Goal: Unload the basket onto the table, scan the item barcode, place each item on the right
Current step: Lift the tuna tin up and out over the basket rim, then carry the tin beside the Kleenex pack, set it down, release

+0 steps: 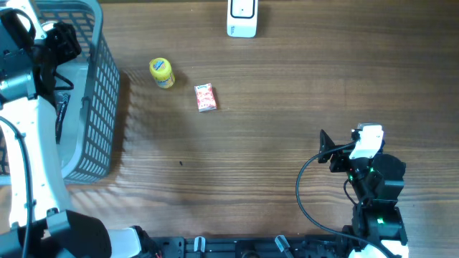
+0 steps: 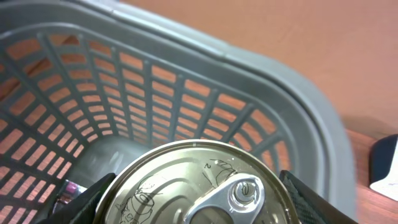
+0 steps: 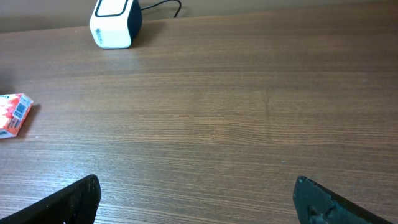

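**Inspector:** Left side, please.

**Assistant:** A grey plastic lattice basket (image 1: pixel 97 93) stands at the left end of the table (image 1: pixel 287 107). The left hand (image 2: pixel 196 208) is over it, pinching a round silver tin with a ring-pull lid (image 2: pixel 180 180) between its fingers. The tin hangs above the basket's interior.

**Inspector:** Centre?

**Assistant:** A small yellow jar (image 1: pixel 162 72) sits near the basket. A red-and-white carton (image 1: pixel 206 97) lies flat beside the jar, not touching it. A white barcode scanner with a dark face (image 1: pixel 242 18) stands at the far edge.

**Inspector:** Right?

**Assistant:** The right hand (image 3: pixel 199 202) is low over the table, fingers spread wide, well apart from every item.
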Action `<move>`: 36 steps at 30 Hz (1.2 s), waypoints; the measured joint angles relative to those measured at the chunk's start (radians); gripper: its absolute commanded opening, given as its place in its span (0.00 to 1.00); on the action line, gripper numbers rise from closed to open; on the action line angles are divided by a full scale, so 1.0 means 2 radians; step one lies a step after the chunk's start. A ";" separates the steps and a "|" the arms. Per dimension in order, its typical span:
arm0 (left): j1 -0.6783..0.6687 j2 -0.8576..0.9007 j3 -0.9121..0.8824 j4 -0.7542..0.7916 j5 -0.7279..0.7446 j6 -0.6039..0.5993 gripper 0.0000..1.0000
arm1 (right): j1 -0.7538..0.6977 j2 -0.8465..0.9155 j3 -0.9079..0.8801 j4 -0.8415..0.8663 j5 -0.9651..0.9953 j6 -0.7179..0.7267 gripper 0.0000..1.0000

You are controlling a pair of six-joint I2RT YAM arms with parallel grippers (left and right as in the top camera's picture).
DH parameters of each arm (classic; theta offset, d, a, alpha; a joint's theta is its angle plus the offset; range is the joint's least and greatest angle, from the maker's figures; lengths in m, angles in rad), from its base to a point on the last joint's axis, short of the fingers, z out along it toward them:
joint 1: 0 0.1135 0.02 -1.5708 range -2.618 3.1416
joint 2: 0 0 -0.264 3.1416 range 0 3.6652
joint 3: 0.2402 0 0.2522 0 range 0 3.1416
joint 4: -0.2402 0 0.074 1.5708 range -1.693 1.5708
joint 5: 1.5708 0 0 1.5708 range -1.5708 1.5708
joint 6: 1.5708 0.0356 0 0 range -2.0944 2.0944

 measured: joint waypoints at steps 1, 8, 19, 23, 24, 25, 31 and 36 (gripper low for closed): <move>-0.004 -0.004 0.000 0.002 0.000 0.000 0.49 | 0.000 0.000 0.000 0.000 0.000 0.000 1.00; -0.045 -0.009 0.000 0.006 0.000 0.000 0.49 | 0.000 0.000 0.000 0.000 0.000 0.000 1.00; -0.130 -0.010 0.000 0.015 0.000 0.000 0.49 | 0.000 0.000 0.000 0.000 0.000 0.000 1.00; -0.150 -0.010 0.000 0.006 0.000 0.000 0.49 | 0.000 0.000 0.000 0.001 0.000 0.000 1.00; -0.157 -0.010 0.000 0.001 0.000 0.000 0.49 | 0.000 0.000 0.000 0.001 0.000 0.000 1.00; -0.163 -0.010 0.000 -0.002 0.000 0.000 0.48 | 0.000 0.000 0.000 0.001 0.000 0.000 1.00; -0.186 -0.010 0.000 -0.020 0.000 0.000 0.47 | 0.000 0.000 0.000 0.001 0.000 0.000 1.00; -0.200 -0.004 0.000 -0.044 0.000 0.000 0.45 | 0.000 0.000 0.000 0.001 0.000 0.000 1.00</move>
